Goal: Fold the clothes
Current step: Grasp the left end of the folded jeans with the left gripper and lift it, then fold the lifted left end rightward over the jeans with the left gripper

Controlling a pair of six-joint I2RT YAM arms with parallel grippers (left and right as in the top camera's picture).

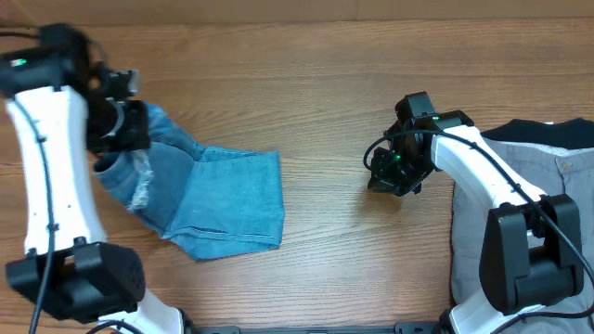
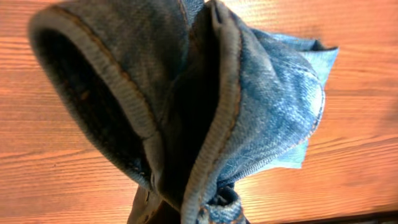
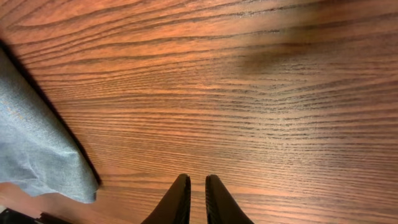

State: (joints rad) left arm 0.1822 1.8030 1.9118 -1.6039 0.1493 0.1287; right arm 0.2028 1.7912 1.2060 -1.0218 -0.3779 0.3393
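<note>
The left gripper (image 1: 119, 119) is clamped on one end of the light blue jeans (image 1: 227, 199), and the right gripper (image 3: 197, 182) hangs empty over the wooden table (image 1: 325, 83), its fingers almost together.

Bunched denim jeans (image 2: 261, 106) hang over wooden table (image 2: 56, 168).

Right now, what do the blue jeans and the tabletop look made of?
The blue jeans look like denim: diagonal twill weave, faded wash, orange stitching on thick hems. The tabletop looks like wood or wood-look laminate, smooth with slight sheen and flowing grain; which, I cannot tell.
</note>
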